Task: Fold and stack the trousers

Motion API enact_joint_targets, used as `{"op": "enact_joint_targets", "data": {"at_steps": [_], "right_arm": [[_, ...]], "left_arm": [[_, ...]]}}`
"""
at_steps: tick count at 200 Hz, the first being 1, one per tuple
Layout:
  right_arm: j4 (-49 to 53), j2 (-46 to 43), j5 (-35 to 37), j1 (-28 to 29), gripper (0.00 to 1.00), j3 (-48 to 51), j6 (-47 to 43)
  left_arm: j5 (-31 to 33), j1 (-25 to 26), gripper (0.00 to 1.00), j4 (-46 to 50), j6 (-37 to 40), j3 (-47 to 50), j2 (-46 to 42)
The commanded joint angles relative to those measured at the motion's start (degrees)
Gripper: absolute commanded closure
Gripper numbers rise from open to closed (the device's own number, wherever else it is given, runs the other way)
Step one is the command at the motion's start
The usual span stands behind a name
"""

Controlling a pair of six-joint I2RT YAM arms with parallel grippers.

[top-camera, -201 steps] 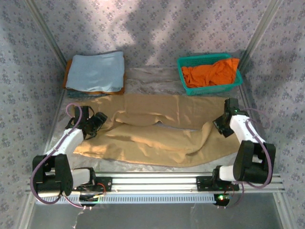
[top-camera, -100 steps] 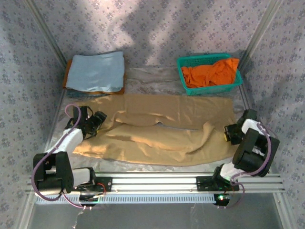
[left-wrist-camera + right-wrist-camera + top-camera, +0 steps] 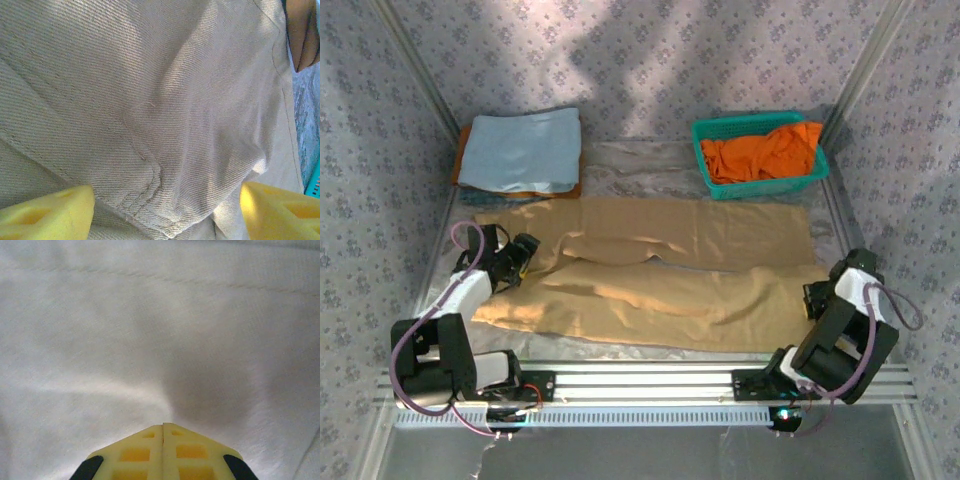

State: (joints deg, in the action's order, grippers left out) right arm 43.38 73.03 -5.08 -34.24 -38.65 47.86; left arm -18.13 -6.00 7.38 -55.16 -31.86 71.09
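- The trousers (image 3: 660,285) lie spread across the middle of the desk (image 3: 640,165), running left to right. Which end is the waist is hard to make out.
- The left hand (image 3: 517,258) sits low over their left end, fingers wide apart, gripping nothing.
- The right hand (image 3: 817,297), half hidden by its own arm, is pinched tight on the trousers' right edge.
- A teal basket (image 3: 760,160) holds an orange garment (image 3: 765,150), partly hidden by the rim.

Overhead camera looking down, wrist cameras close — likely sharing trousers (image 3: 670,290)

trousers (image 3: 150,330) blurred pale, basket (image 3: 313,186) cut off
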Motion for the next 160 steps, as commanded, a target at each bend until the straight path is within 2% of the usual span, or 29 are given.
{"op": "enact_joint_targets", "data": {"at_steps": [1, 15, 32, 47, 60, 81, 90, 106, 122, 145, 160], "right_arm": [[1.4, -1.2, 2.0, 10.9, 1.00, -6.7, -0.4], [-1.3, 0.9, 2.5, 21.8, 1.00, -10.7, 1.1], [-1.9, 9.8, 6.2, 32.9, 1.00, -19.0, 1.5], [-0.3, 19.9, 8.8, 39.3, 1.00, -27.8, 0.6], [1.1, 28.2, 9.6, 42.2, 1.00, -35.2, 0.5], [1.1, 36.4, 7.0, 42.2, 1.00, -39.6, 2.1], [1.2, 38.0, 4.8, 40.8, 1.00, -39.3, 2.8], [-4.4, 37.0, 2.3, 37.4, 1.00, -35.0, 3.0], [-5.1, 36.8, 1.5, 33.9, 1.00, -32.5, 2.4], [-6.8, 36.2, -0.9, 29.3, 1.00, -30.2, 0.3], [-7.5, 35.4, -1.1, 27.6, 1.00, -28.1, -1.0]], "left_arm": [[-1.1, -0.4, 0.24, 0.0, 0.3, 0.4, -0.8], [-0.7, -0.4, 0.24, 0.0, 0.3, -0.1, -1.2], [-1.2, -0.2, 0.24, 0.6, 1.0, -2.9, 0.2], [0.1, -0.4, 0.24, 2.6, 1.5, -6.7, 3.1], [0.6, -0.8, 0.24, 3.7, 1.5, -9.5, 5.5], [4.8, -1.0, 0.24, 2.1, 1.0, -11.5, 9.5], [4.6, -1.6, 0.24, 2.2, 0.5, -12.7, 11.7], [5.0, -2.4, 0.24, -0.2, -0.8, -13.0, 14.4], [7.2, -2.9, 0.24, -1.0, -1.0, -13.6, 17.7], [3.8, -5.4, 0.25, -4.4, -3.3, -13.9, 22.3], [3.4, -6.3, 0.26, -3.9, -1.7, -16.5, 24.3]]}}
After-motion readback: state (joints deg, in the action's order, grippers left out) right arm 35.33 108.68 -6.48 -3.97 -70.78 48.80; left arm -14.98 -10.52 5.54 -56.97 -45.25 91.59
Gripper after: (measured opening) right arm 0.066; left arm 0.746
